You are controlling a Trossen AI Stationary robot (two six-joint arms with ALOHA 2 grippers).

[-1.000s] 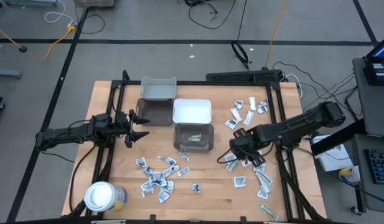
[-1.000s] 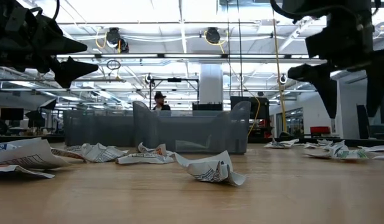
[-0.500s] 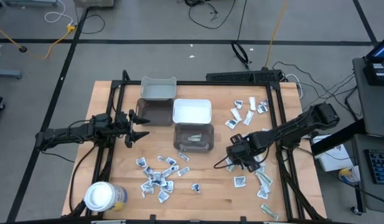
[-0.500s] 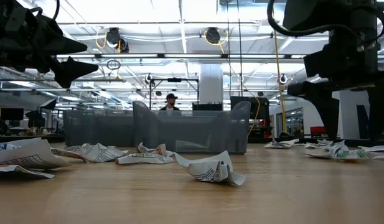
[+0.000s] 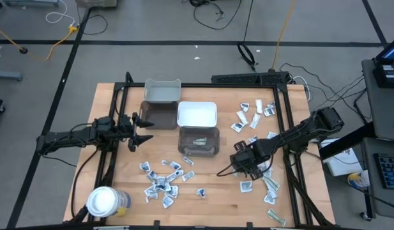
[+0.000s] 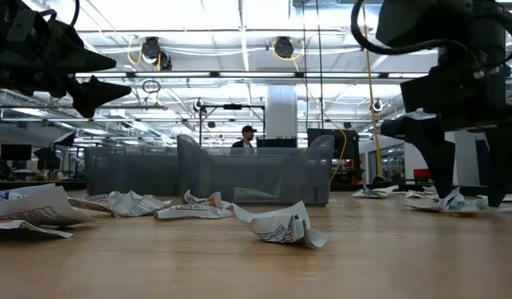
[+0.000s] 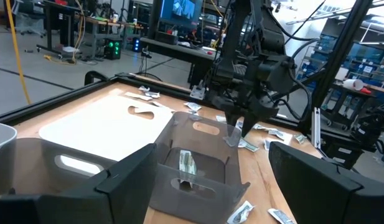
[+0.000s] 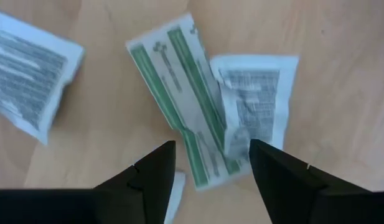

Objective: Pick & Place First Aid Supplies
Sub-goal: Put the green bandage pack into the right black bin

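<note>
The right gripper (image 8: 207,163) is low over the wooden bench (image 5: 209,198), its two dark fingers (image 8: 153,171) spread and holding nothing, and between them lies a narrow pale-green striped paper strip (image 8: 179,109), flat on the wood with its near end reaching into the gap. A white printed paper packet (image 8: 257,106) overlaps this strip on one side, just beside one finger, so it may be caught together with it; I cannot tell if the fingertips touch the bench already. The task seems to be at its beginning: the dark grey open bin (image 5: 198,141) holds only one or two strips, while many crumpled white packets (image 5: 159,182) are scattered in front of it and more lie near the right gripper. The left gripper (image 5: 138,129) waits above the bench beside the bins, fingers wide and empty.
</note>
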